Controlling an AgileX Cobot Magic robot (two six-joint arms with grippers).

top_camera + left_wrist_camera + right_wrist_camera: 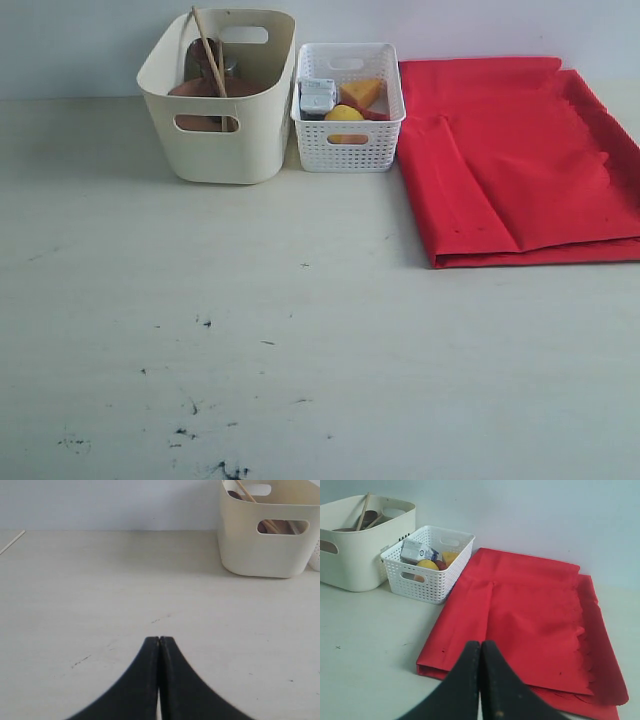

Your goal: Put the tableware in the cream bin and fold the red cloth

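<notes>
The cream bin stands at the back left and holds wooden chopsticks, a brown wooden plate and other tableware I cannot make out. It also shows as the cream bin and the cream bin. The red cloth lies folded in layers at the back right, its scalloped edge on the right; the red cloth fills only part of the right wrist view. My left gripper is shut on nothing above bare table. My right gripper is shut, empty, high above the table, short of the cloth. Neither gripper shows in the exterior view.
A white lattice basket between bin and cloth holds a small milk carton, cheese and a lemon. The pale table carries dark scuff marks near its front. A wall runs behind everything.
</notes>
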